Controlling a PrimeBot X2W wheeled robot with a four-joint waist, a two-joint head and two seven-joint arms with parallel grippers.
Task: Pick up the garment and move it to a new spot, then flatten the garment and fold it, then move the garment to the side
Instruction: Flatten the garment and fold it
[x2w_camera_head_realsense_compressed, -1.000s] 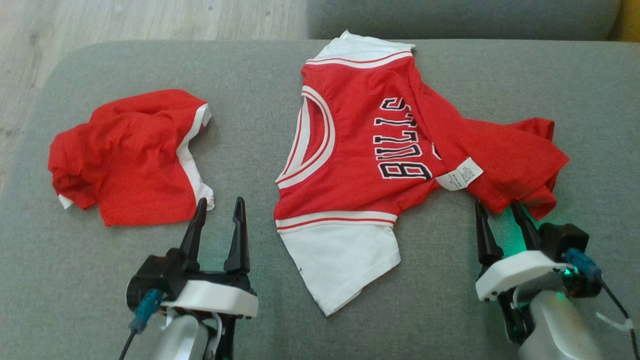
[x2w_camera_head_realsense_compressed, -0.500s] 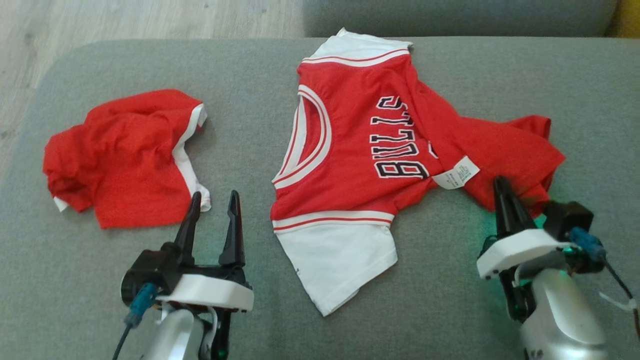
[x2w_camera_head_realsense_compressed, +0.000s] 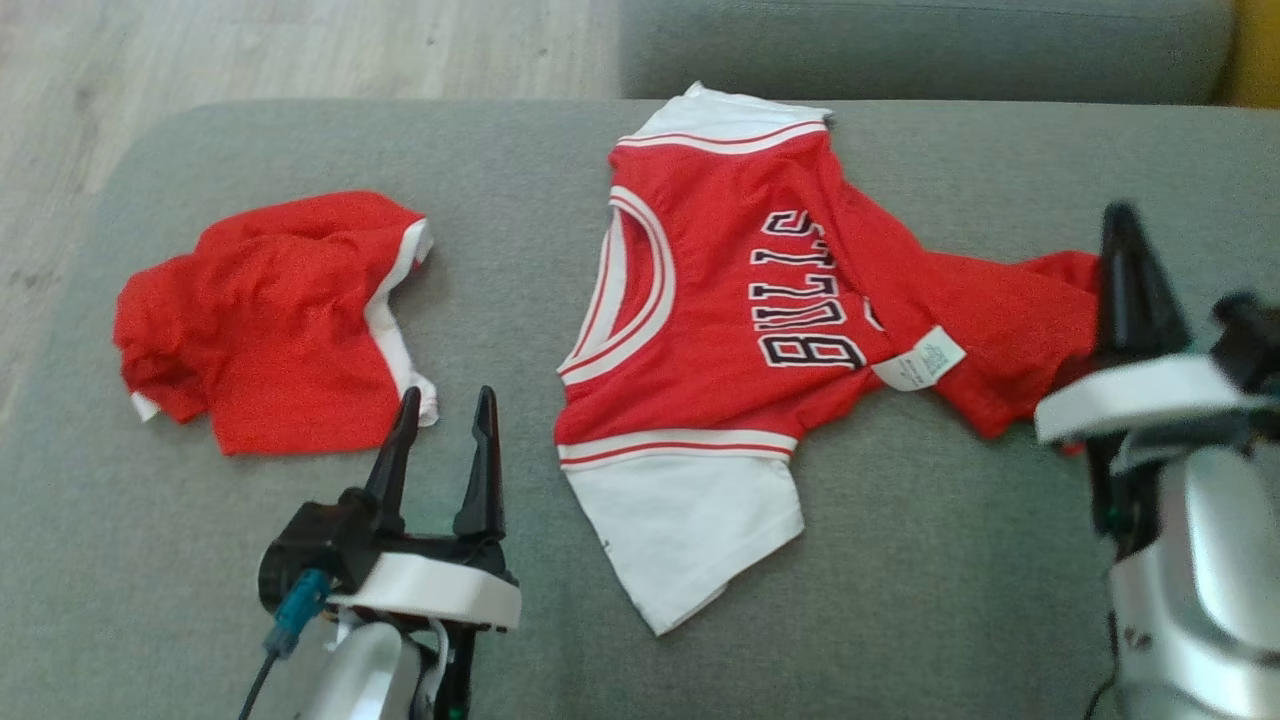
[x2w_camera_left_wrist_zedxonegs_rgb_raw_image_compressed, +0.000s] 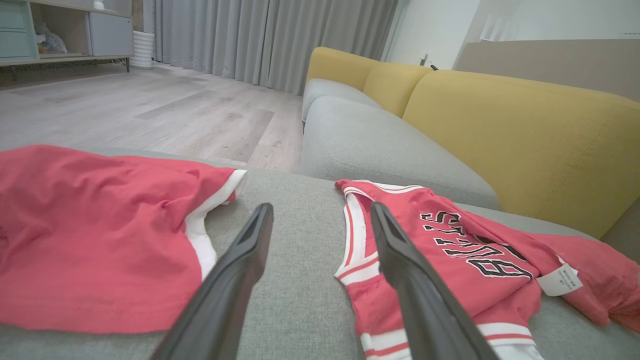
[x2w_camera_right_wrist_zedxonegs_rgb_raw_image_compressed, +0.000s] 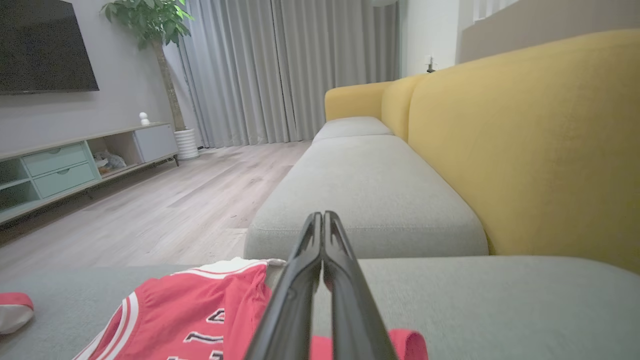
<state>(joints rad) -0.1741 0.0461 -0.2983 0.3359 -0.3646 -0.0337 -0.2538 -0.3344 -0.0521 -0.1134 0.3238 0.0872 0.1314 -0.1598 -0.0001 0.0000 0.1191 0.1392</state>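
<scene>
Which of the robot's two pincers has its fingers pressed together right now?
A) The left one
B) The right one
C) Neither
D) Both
B: the fingers of the right pincer meet along their length, while those of the left pincer stand well apart.

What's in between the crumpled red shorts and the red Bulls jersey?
Bare grey sofa cushion, plus the open left gripper's dark fingers, in the head view.

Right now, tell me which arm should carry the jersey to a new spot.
Right. The right gripper is shut above the right end of the jersey, with nothing in it; the left gripper hangs open, holding nothing.
</scene>
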